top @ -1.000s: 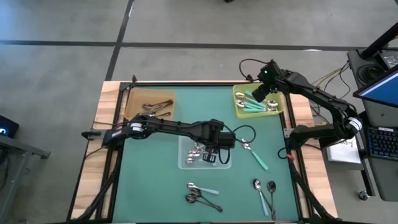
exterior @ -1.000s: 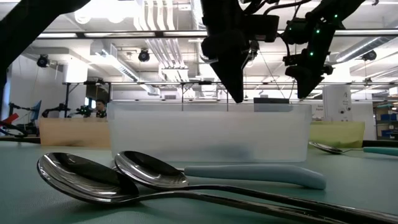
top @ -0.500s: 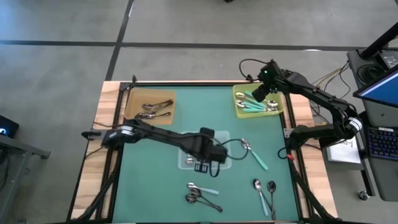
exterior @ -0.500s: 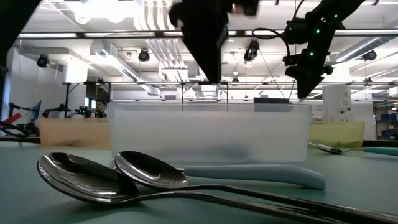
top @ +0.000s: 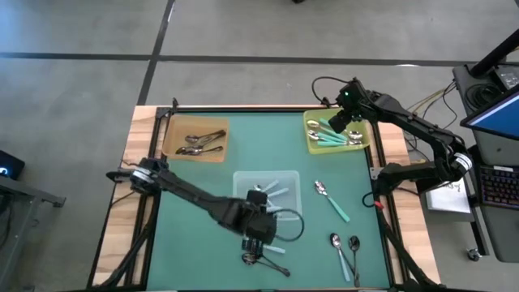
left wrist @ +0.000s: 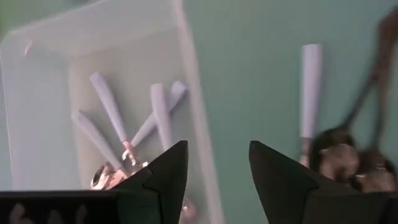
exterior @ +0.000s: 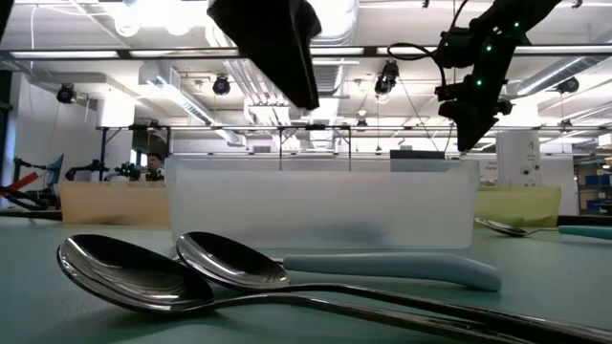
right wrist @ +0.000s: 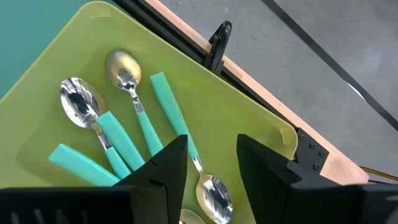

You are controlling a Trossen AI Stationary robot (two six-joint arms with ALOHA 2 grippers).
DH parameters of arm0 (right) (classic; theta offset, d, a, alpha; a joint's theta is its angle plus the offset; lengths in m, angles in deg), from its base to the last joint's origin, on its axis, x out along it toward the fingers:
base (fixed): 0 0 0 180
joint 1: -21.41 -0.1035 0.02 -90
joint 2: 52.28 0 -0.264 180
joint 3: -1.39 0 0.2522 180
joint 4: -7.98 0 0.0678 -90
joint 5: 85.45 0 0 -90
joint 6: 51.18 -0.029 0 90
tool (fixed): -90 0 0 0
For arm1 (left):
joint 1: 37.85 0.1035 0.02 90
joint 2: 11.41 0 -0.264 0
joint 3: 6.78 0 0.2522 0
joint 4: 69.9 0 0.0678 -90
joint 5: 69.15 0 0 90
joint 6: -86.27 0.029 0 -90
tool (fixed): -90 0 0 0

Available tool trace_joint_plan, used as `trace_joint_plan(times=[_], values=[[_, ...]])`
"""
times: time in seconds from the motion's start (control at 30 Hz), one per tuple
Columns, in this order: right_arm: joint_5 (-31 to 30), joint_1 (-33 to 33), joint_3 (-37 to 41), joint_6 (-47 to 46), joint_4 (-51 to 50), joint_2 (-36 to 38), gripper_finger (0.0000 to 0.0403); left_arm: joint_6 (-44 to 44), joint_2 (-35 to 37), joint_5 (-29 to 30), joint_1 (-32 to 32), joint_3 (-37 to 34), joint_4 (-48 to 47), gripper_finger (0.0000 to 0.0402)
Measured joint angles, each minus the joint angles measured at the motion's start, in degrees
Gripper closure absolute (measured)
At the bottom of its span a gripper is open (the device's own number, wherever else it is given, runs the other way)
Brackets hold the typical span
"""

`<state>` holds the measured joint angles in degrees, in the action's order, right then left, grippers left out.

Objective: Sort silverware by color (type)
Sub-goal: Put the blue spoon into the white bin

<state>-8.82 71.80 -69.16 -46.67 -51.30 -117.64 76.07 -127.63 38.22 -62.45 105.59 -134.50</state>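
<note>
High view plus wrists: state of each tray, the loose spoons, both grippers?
clear tray: holds pale-blue-handled spoons
yellow-green tray: holds teal-handled spoons
brown tray: holds dark metal spoons
loose spoons: lying flat on the mat, unsorted
left gripper: open, empty, above the spoon cluster at the near edge
right gripper: open, empty, over the yellow-green tray

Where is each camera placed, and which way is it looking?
High: overhead, straight down; both arms, green table.
Low: table height, level; arms overhead, clear plastic tray.
Left wrist: over that tray; open left tool.
Right wrist: over yellow-green tray; open right tool.
Shared: pale-blue-handled spoon.
</note>
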Motion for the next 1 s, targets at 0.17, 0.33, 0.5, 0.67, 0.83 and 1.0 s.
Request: trace_joint_plan(times=[0.17, 0.33, 0.5, 0.67, 0.83, 1.0], values=[[0.0, 0.0, 0.0, 0.0, 0.0, 0.0, 0.0266, 0.8, -1.6, 0.6, -4.3, 0.0, 1.6, 0.0245], [0.0, 0.0, 0.0, 0.0, 0.0, 0.0, 0.0270, 1.9, -3.9, 0.0, -7.1, 0.0, 6.3, 0.0245], [0.0, 0.0, 0.0, 0.0, 0.0, 0.0, 0.0275, -0.3, -5.7, -2.1, -7.7, 0.0, 11.2, 0.0244], [0.0, 0.0, 0.0, 0.0, 0.0, 0.0, 0.0270, -1.8, -7.5, -2.3, -7.1, 0.0, 15.1, 0.0244], [0.0, 0.0, 0.0, 0.0, 0.0, 0.0, 0.0266, -6.7, -9.8, -1.9, -6.2, 0.0, 17.5, 0.0244], [0.0, 0.0, 0.0, 0.0, 0.0, 0.0, 0.0271, -9.4, -12.2, -1.9, -6.2, 0.0, 18.6, 0.0244]])
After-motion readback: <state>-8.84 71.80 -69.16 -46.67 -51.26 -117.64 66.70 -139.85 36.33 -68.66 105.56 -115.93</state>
